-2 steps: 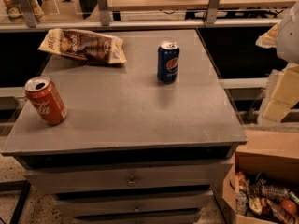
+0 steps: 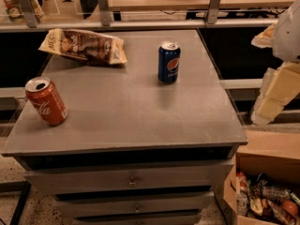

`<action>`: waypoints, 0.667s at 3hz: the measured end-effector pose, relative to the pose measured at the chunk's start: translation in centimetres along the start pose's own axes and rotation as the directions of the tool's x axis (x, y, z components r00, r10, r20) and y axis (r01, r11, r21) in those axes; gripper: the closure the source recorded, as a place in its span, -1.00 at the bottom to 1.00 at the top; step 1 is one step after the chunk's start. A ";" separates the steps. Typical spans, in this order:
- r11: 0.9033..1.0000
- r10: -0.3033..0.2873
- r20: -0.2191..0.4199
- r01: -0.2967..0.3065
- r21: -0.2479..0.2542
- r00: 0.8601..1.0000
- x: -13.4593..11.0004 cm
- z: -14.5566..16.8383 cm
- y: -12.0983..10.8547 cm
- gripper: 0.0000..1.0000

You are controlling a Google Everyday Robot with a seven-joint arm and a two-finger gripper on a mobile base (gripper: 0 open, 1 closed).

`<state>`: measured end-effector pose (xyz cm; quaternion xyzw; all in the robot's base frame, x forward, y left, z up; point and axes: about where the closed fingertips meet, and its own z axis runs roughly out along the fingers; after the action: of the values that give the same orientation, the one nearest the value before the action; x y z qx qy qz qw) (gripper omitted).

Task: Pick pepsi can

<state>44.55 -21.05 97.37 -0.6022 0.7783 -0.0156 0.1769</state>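
Observation:
The pepsi can (image 2: 168,62) is dark blue with a round red-white-blue logo and a silver top. It stands upright on the grey cabinet top (image 2: 126,111), toward the back and right of centre. My gripper (image 2: 275,93) shows as cream and white parts at the right edge of the camera view. It is off the cabinet's right side, well to the right of the can and apart from it, and it holds nothing that I can see.
A red Coca-Cola can (image 2: 46,101) stands upright near the left front edge. A chip bag (image 2: 82,46) lies at the back left. An open cardboard box of snacks (image 2: 262,191) sits on the floor at the right. A shelf rail (image 2: 140,25) runs behind the cabinet.

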 end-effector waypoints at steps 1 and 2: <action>1.000 0.002 0.101 -0.002 -0.002 0.995 -2.6 1.6 -1.8 -1.00; 1.000 -0.003 0.216 0.004 -0.005 0.976 -6.7 4.0 -3.8 -1.00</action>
<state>50.70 -14.99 96.20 -0.6021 0.7536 0.0517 0.2589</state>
